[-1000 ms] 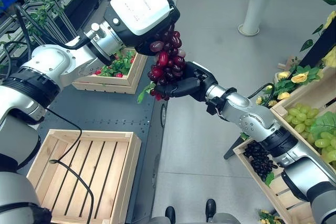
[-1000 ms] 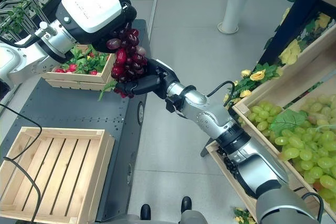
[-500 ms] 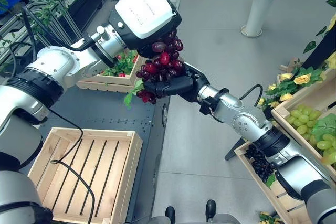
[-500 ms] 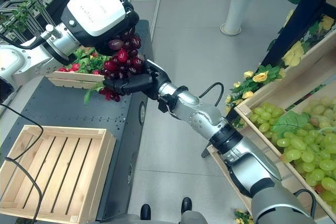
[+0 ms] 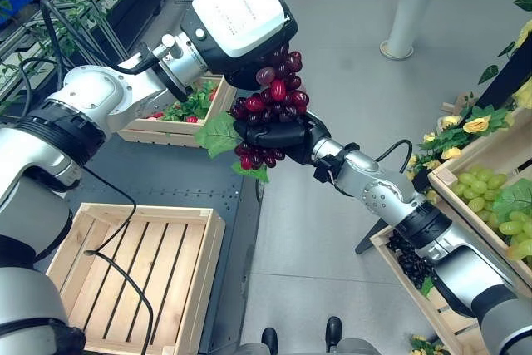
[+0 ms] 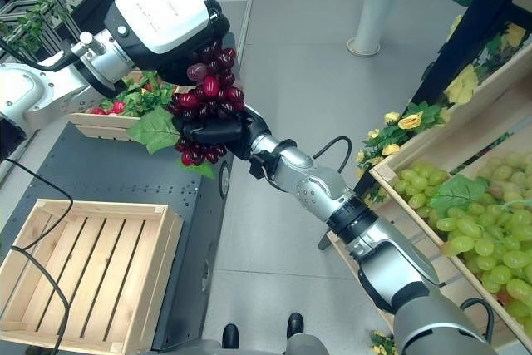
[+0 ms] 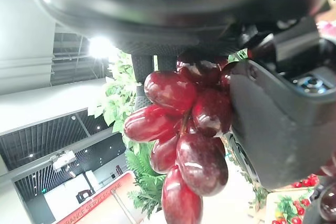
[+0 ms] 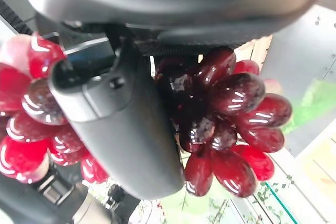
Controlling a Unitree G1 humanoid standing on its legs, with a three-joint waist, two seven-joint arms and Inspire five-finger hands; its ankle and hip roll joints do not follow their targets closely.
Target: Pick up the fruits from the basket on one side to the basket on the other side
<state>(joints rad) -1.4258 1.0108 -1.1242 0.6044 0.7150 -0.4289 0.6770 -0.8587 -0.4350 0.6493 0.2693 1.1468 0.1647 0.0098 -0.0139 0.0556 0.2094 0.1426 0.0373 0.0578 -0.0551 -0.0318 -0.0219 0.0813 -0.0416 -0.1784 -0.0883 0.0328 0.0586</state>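
An empty slatted wooden crate (image 5: 133, 276) sat on the dark platform (image 5: 179, 176) below my left arm. Beyond it stood a crate of strawberries (image 5: 179, 114). To my right, shelf crates held green grapes (image 5: 490, 205) and black grapes (image 5: 411, 259). Between them, in the air, both my left hand (image 5: 249, 72) and right hand (image 5: 278, 133) curled round one bunch of red grapes (image 5: 270, 110).
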